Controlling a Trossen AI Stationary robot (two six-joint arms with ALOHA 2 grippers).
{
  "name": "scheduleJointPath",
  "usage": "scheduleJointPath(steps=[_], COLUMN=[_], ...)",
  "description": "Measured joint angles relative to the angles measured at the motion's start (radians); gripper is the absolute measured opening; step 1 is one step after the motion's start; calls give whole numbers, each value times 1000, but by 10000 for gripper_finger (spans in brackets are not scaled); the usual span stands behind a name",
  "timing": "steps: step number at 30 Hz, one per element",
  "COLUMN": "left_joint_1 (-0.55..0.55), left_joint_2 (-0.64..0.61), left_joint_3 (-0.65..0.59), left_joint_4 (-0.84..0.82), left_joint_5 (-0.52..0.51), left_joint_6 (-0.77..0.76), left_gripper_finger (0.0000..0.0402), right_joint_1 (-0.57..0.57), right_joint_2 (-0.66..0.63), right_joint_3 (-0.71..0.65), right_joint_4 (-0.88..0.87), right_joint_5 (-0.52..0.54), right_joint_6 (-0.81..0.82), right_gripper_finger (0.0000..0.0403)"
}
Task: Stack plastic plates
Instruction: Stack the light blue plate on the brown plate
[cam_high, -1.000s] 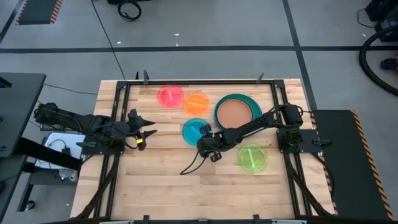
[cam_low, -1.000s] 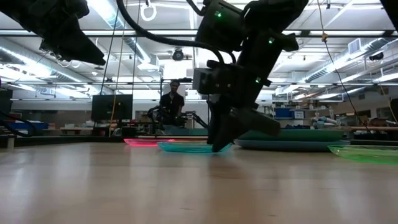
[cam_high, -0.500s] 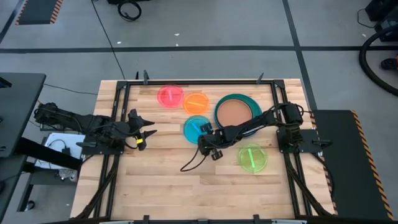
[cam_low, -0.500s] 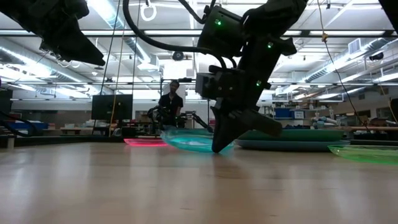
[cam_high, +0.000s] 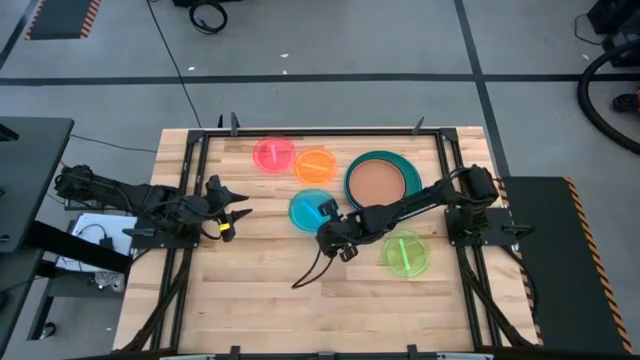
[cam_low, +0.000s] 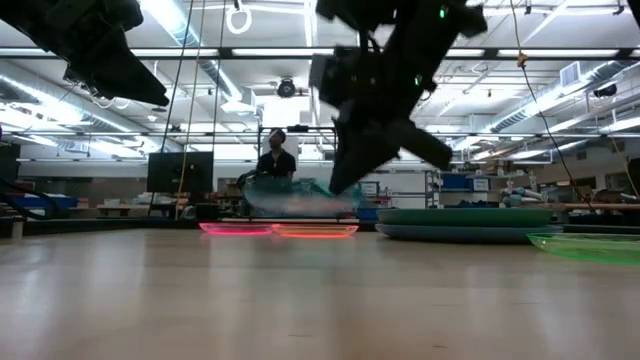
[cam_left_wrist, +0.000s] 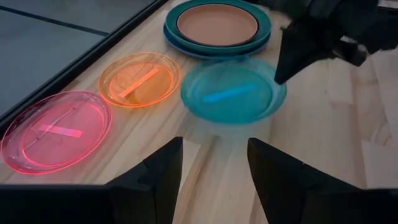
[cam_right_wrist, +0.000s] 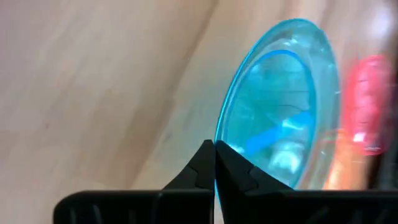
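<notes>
My right gripper (cam_high: 331, 226) is shut on the translucent cyan plate (cam_high: 309, 210), which hangs above the middle of the table (cam_low: 298, 196). The pink plate (cam_high: 273, 155) and the orange plate (cam_high: 315, 163) lie flat near the far edge. The tan plate (cam_high: 382, 180) lies inside the large teal plate (cam_high: 352, 170) at the far right. The lime green plate (cam_high: 407, 253) lies flat at the right. My left gripper (cam_high: 236, 210) waits open at the left, its fingers pointing at the plates (cam_left_wrist: 214, 174). My right gripper pinches the cyan plate's rim (cam_right_wrist: 221, 135) between its two fingers, on the plate's near right side (cam_left_wrist: 277, 79). The fingers (cam_low: 345, 170) slant down from the table's right. The plate is lifted clear of the table and reaches out leftward from the fingertips.
Dark metal rails (cam_high: 190, 190) run along the table's left and right sides. A black cable (cam_high: 312, 266) trails from my right gripper over the wood. Bare wood lies across the near half (cam_high: 300, 310). A person (cam_low: 276, 160) stands in the room behind.
My right gripper has risen with the cyan plate. The plate lay flat on the table, then tipped up with one side still down, and now hangs clear above the pink and orange plates' level.
</notes>
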Motion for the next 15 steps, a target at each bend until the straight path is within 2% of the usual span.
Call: scheduleJointPath(steps=[6, 11, 15], left_joint_1=[0, 0, 0], left_joint_2=[0, 0, 0], left_joint_3=[0, 0, 0], left_joint_4=[-5, -5, -4], left_joint_5=[0, 0, 0], left_joint_6=[-1, -1, -1], left_gripper_finger=[188, 188, 188], right_joint_1=[15, -20, -61], right_joint_2=[-33, -55, -62], right_joint_3=[33, 35, 35], right_joint_4=[-112, -238, -350], right_joint_5=[135, 152, 228], right_joint_6=[26, 171, 307], right_gripper_finger=[9, 9, 9])
